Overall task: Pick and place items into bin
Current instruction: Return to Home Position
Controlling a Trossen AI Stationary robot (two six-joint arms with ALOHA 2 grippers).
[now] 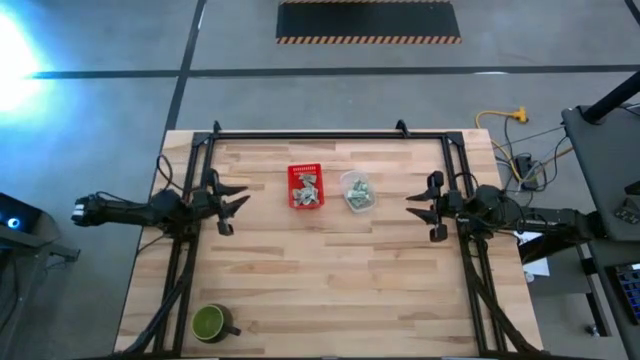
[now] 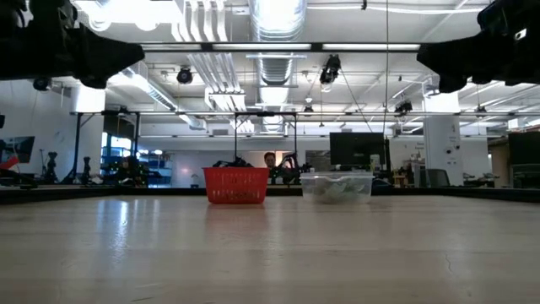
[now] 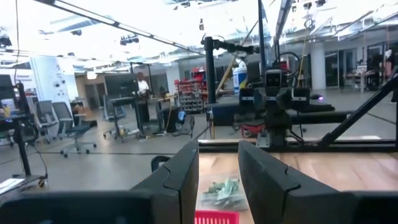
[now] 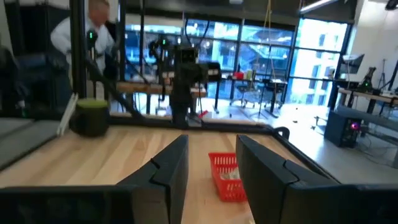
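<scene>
My left gripper (image 1: 235, 205) and right gripper (image 1: 420, 207) hover at opposite sides of the table (image 1: 330, 280), fingers spread, holding nothing. The items (image 1: 308, 190) lie between them, in the red basket (image 1: 292, 190) nearer my left arm and the clear bin (image 1: 344, 188) nearer my right. I see none loose, but I judge the work of moving the items is still to come.

Light wooden plank tabletop (image 1: 330, 280). Red basket (image 1: 292, 190) sat far of center, slightly left. Clear bin (image 1: 344, 190) stood just beside it on the right, small gap between. Green mug (image 1: 210, 323) stood at the near left corner, well apart from both. Black frame (image 1: 330, 136) ran along the far edge.
</scene>
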